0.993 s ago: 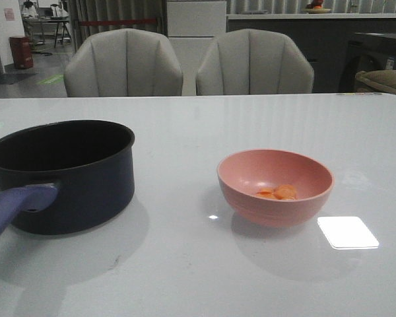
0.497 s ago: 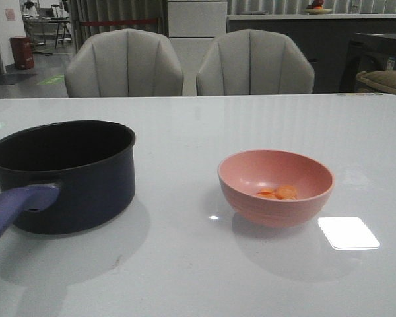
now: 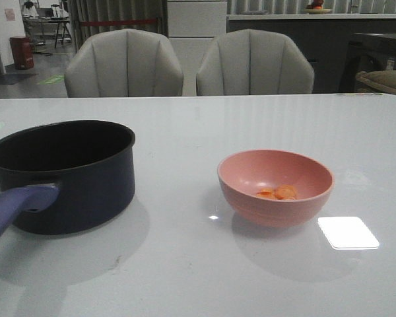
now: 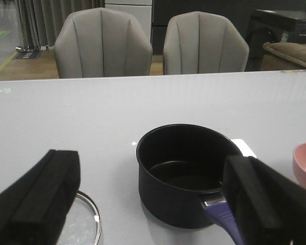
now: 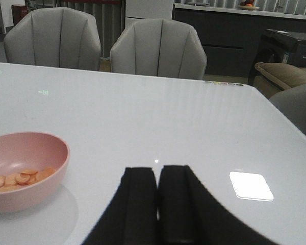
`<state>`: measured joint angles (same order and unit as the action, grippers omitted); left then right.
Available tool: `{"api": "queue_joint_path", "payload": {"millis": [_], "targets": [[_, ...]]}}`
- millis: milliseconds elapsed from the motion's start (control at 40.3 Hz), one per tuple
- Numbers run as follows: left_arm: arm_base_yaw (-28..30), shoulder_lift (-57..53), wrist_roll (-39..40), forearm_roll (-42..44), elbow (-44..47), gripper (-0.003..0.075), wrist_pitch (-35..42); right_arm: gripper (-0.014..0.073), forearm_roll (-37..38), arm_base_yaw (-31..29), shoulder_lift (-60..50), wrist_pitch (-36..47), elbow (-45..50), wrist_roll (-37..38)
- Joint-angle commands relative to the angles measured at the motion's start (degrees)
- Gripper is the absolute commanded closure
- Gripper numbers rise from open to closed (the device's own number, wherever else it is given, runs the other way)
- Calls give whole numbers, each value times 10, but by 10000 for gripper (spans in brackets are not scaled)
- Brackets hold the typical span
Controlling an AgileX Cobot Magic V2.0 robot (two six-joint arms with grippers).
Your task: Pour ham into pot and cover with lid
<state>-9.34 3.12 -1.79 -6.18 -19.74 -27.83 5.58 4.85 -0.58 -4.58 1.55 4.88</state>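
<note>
The dark navy pot [image 3: 66, 173] stands at the table's left with its purple-blue handle [image 3: 13, 208] pointing to the near edge; it also shows in the left wrist view [image 4: 186, 173], black inside. The ham [image 3: 277, 193], a few orange slices, lies in the pink bowl [image 3: 275, 187] to the right; the right wrist view shows the ham [image 5: 20, 178] too. The lid's metal rim [image 4: 86, 214] lies on the table beside the pot; its knob is hidden. My left gripper [image 4: 153, 201] is open wide, on the near side of the pot. My right gripper [image 5: 157, 176] is shut and empty, right of the bowl.
Two grey chairs [image 3: 125, 63] stand behind the table's far edge. A bright light patch [image 3: 348, 232] lies on the white table right of the bowl. Neither arm shows in the front view.
</note>
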Motion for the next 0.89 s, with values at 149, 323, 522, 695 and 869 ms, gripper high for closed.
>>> {"api": "queue_joint_path", "payload": {"millis": [149,323,522,695,869], "targets": [[-8,5,0,-9,-14,114,60,443,4,0,-11,76,-3,-5],[-8,5,0,-9,-14,114,60,443,4,1,-11,197,-8,-4],[-8,1,0,-9,-14,114,64,443,-7,1,55,30,-112,5],[-8,1,0,-9,-14,114,63,443,-10,1,185,-43,-204,5],[-8,1,0,-9,-14,114,61,443,-13,1,268,-3,-226,4]]}}
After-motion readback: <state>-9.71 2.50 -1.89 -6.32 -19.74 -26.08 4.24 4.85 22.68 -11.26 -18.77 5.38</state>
